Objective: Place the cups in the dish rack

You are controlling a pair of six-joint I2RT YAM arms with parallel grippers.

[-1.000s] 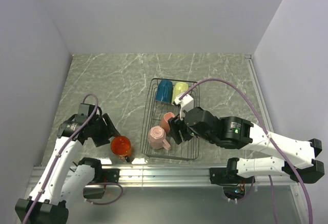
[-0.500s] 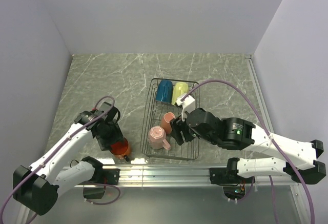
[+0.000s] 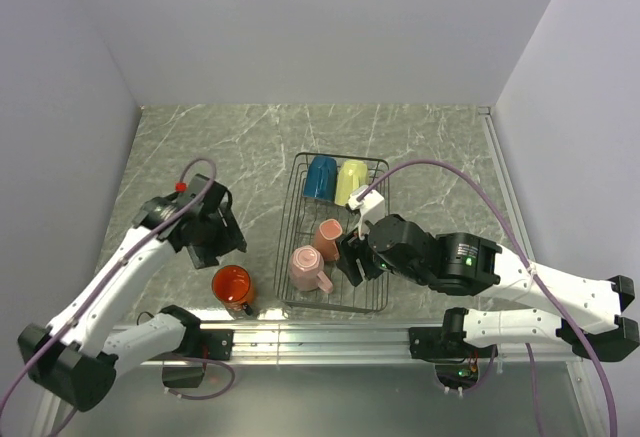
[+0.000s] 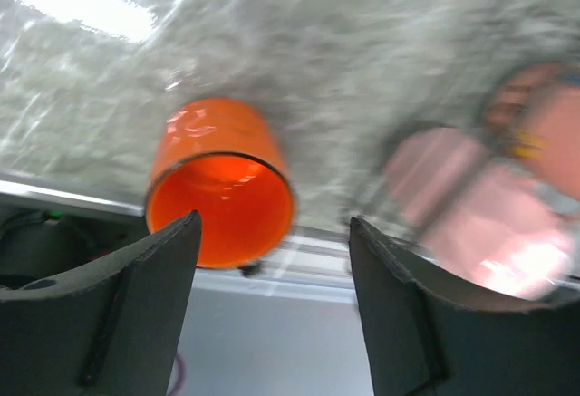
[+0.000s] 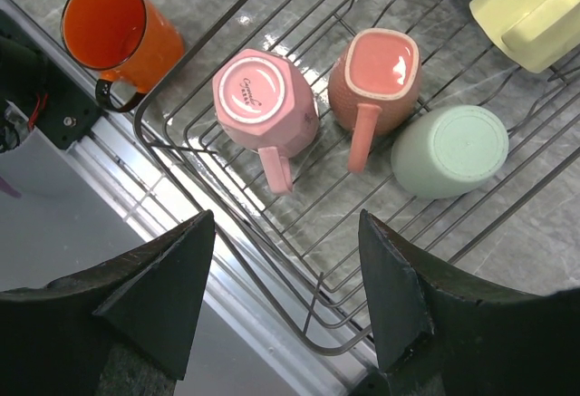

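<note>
orange cup (image 3: 232, 284) below tilted l pincer (image 4: 273, 226)

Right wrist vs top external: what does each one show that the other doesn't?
Only right wrist: the mint green mug, base up in the dish rack; from above, the right arm covers it.
Only top external: the left gripper, near the orange mug, and the blue mug in full, which the wrist view clips to a sliver.
Both: the orange mug outside the rack on the table, the pink mugs, both base up, and the pale yellow mug in the rack.
</note>
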